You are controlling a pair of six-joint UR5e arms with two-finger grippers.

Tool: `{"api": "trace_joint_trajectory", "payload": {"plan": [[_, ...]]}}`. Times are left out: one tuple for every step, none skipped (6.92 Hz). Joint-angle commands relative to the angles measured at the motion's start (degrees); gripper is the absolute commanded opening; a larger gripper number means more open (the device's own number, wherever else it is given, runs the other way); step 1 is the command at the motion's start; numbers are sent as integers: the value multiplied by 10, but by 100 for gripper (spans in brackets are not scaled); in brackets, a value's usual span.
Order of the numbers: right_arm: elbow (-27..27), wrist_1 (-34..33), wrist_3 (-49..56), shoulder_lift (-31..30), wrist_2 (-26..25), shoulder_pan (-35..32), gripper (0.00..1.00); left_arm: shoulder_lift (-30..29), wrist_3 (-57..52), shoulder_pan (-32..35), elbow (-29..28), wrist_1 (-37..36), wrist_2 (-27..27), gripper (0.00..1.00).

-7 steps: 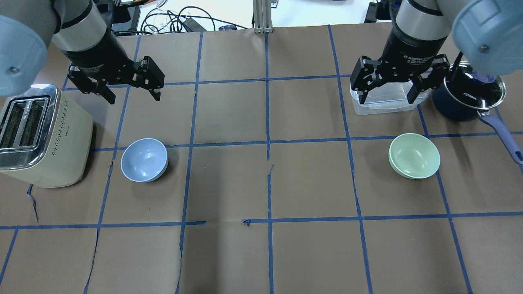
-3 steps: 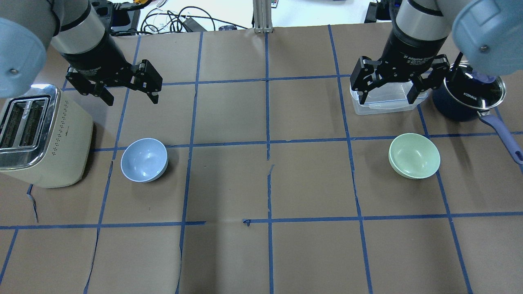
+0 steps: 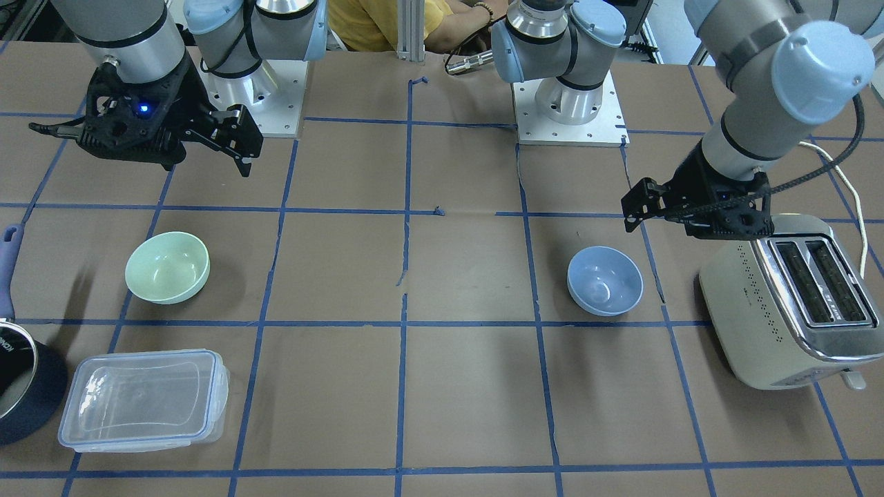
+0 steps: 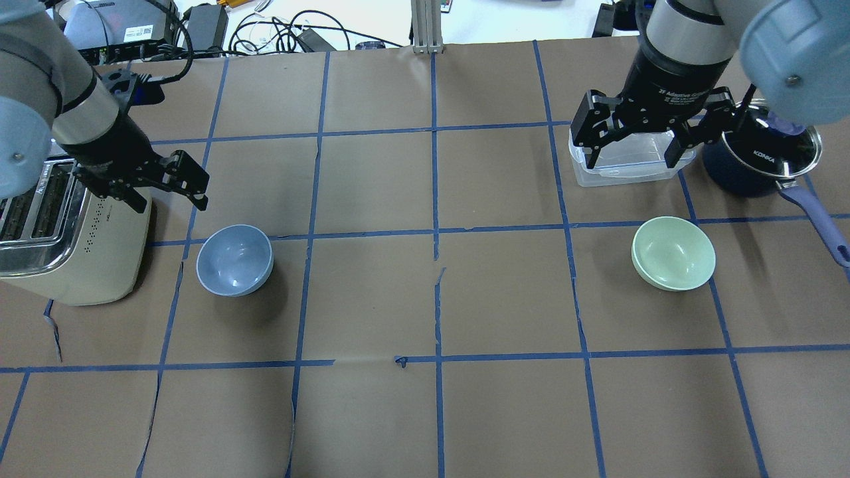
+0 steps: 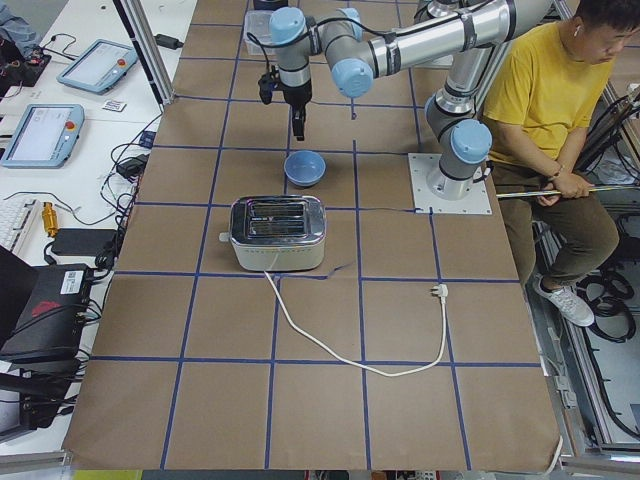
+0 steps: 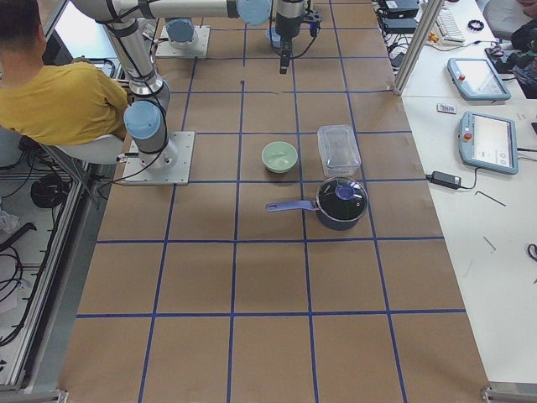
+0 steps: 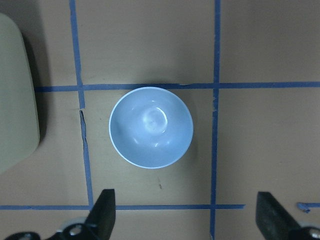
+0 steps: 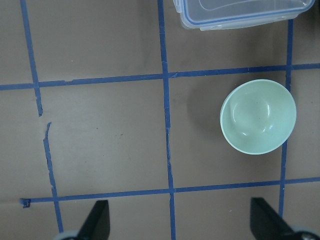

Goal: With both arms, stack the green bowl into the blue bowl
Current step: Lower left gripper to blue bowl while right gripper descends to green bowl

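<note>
Left gripper hangs high, fingers spread, empty; blue bowl sits on the table below it, toaster just beside the bowl. Right gripper likewise spread and empty, high up; green bowl below, off to one side, near a clear lidded box and dark pot.

Between blue bowl and green bowl, bare brown paper — broad room for passing. Close on the blue bowl's outer flank, a toaster, near but apart. Beyond the green bowl, a clear container and a dark pot, handle slanting past the bowl's outer side.
</note>
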State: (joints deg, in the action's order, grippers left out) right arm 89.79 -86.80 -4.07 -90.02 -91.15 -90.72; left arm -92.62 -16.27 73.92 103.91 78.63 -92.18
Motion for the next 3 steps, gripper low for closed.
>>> {"api": "trace_joint_trajectory", "payload": {"plan": [[26,-9,8,12,-5,30,100,-32,-28,-29,106,-155,2,100],[28,-10,8,13,4,65,100,-52,-65,-41,132,-207,2,100],[35,-16,7,26,-1,84,100,-74,-83,-67,139,-222,9,100]]}}
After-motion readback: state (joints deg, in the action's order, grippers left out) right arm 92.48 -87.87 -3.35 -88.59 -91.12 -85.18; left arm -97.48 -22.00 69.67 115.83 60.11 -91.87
